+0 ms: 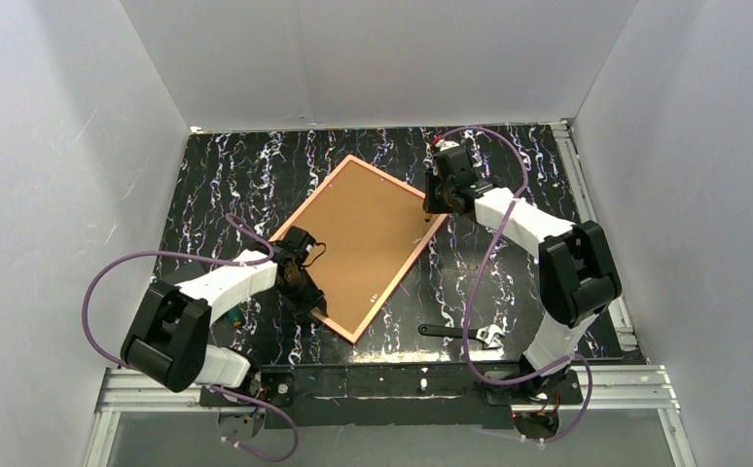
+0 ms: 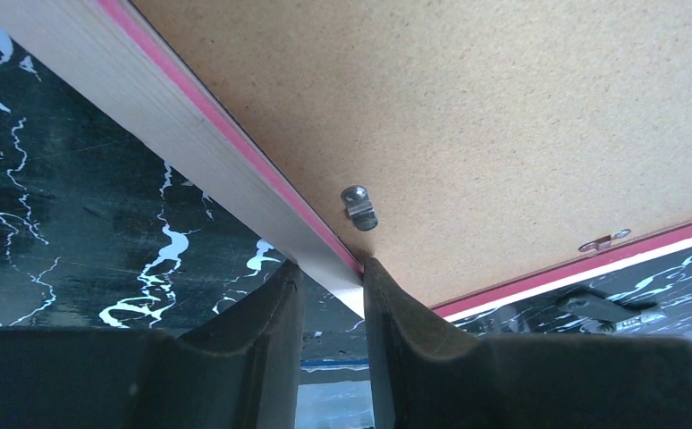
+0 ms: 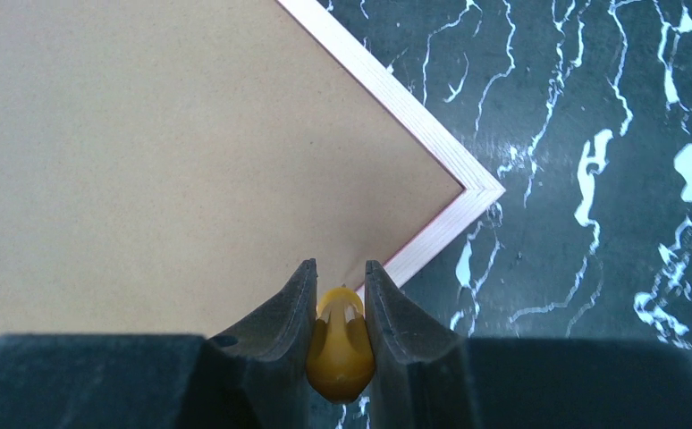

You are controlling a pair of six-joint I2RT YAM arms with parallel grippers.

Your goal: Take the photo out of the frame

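Observation:
The frame [image 1: 311, 197] lies face down and askew on the black marbled table, its brown back panel [image 1: 363, 238] up. The photo is hidden under that panel. My left gripper [image 1: 304, 292] sits at the frame's near-left edge. In the left wrist view it [image 2: 329, 273] is shut on the pale, pink-edged rail [image 2: 190, 134], one finger on each side. My right gripper [image 1: 438, 199] hovers at the frame's right corner [image 3: 481, 189]. In the right wrist view it [image 3: 340, 268] is shut on a small yellow tool handle [image 3: 338, 349], over the panel [image 3: 146, 161].
Small metal clips [image 2: 358, 207] and a hanger tab [image 2: 603, 241] sit on the back panel near the rails. A black wrench [image 1: 460, 334] lies on the table near the front, right of the frame. Grey walls close in the table on three sides.

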